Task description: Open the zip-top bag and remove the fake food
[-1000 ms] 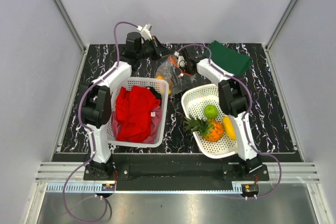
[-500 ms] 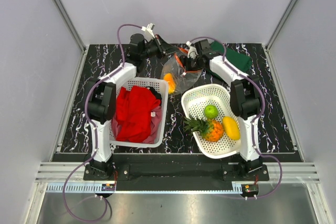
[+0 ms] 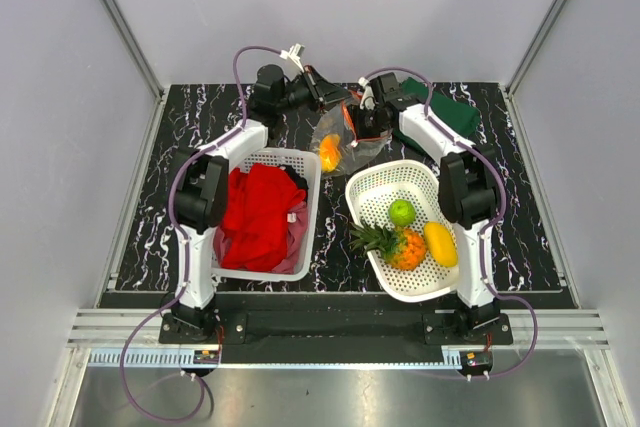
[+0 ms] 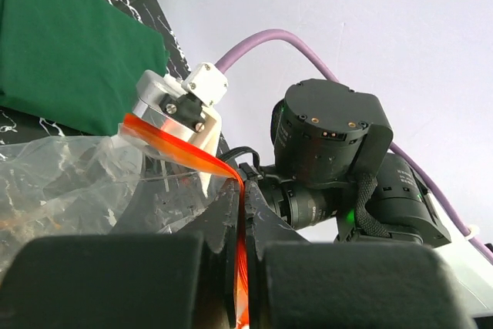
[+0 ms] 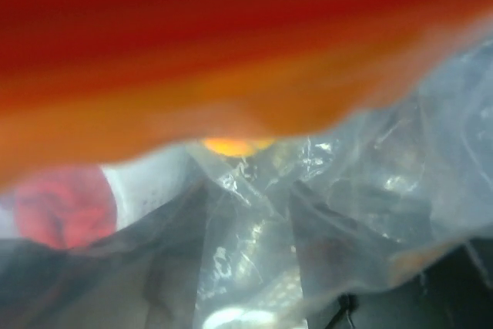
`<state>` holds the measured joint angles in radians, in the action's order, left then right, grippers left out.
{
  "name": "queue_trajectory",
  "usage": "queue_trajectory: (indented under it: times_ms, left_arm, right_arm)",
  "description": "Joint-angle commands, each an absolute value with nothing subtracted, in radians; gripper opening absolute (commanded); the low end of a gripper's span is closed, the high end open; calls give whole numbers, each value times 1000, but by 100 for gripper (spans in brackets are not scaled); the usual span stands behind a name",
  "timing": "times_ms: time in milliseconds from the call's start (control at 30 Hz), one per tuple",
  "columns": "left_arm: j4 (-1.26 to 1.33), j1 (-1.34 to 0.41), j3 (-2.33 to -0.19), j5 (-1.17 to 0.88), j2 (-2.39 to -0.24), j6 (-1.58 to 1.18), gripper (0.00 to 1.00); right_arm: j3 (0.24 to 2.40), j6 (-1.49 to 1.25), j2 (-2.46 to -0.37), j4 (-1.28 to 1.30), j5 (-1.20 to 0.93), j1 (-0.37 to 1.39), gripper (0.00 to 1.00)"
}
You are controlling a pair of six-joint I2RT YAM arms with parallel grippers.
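The left gripper [image 4: 240,199] clamps the red-orange strip [image 4: 185,152] of the clear plastic zip-top bag [image 3: 346,147]. The right gripper [image 3: 357,122] does not grip it. The bag holds an orange plastic fruit [image 3: 327,154]; the white perforated basket [image 3: 365,185], three more.

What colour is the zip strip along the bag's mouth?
The zip strip is red-orange, clearest in the left wrist view.

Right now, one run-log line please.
left gripper: shut on zip-top bag strip | right gripper: at bag mouth, not gripping | orange fruit: inside bag
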<state>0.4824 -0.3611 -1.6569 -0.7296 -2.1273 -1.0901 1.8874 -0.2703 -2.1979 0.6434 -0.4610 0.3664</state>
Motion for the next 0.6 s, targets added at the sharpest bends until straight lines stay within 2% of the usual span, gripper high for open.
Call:
queue_trajectory:
  times_ms: [0,133,233,267,333,400,500,567]
  left_arm:
    - [563,-359,-1695,-750,-2148,-1101,0]
    - [551,-365,-1697,-761,-2164,-1103,0]
    - [439,-361,-1703,-752,-2140,-1014,18]
    - [404,-353,-1706,-747,-2117,-953,28]
    - [264,-339,-1732,-730,-2091,-844,38]
    - [163,-313,-1724,-677,-2030,-780,66]
    - [95,-272,-1681,-617,-1956,-698,80]
    - [5,-246,-1689,-512,-1936,-617,77]
  right_arm:
    - [1887,-400,-2201,549,-413,383,56]
    - [1806,-524,-2200,430,-428,383,58]
    - [1801,-552,-2218,399,-443,383,59]
    - [1804,-551,-2220,397,-446,383,58]
    - [1804,-548,-2220,399,-457,382,59]
    - [1798,-543,-2209,399,-454,377,59]
    - [1805,-540,-2214,400,-474,368,60]
    - [1821,-541,-2223,408,-488,362,60]
